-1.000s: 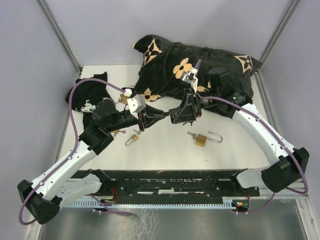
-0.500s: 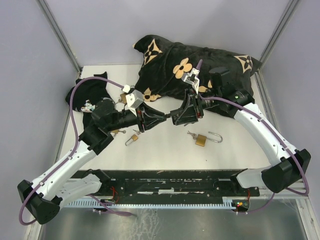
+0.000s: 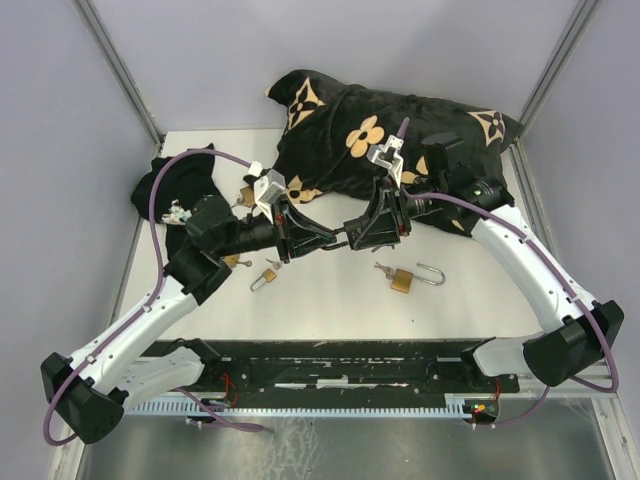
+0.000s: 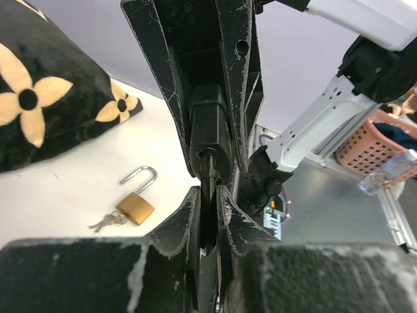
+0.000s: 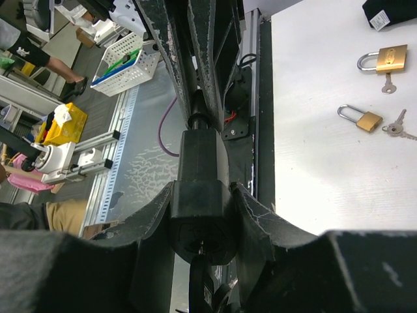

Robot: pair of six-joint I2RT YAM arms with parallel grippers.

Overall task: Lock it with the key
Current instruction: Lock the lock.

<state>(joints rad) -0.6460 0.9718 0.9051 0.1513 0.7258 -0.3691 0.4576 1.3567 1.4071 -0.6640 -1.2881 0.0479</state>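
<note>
A black padlock (image 5: 199,195) is clamped between my right gripper's (image 5: 199,189) fingers, above the table's middle in the top view (image 3: 350,236). My left gripper (image 4: 208,192) is shut on the padlock's black shackle. The shackle runs straight into the end of the padlock (image 4: 208,124). In the top view the left gripper (image 3: 318,236) and right gripper (image 3: 345,238) meet tip to tip. Whether the key is fully seated is hidden by the fingers.
An open brass padlock with keys (image 3: 403,279) lies on the table below the right gripper. A small brass padlock (image 3: 267,277) lies under the left arm. A black flowered pillow (image 3: 340,130) fills the back. A black cloth (image 3: 175,185) lies at the back left.
My left gripper has moved right toward the right gripper, closing the gap. The two now touch at the padlock. The right gripper has shifted slightly up.
</note>
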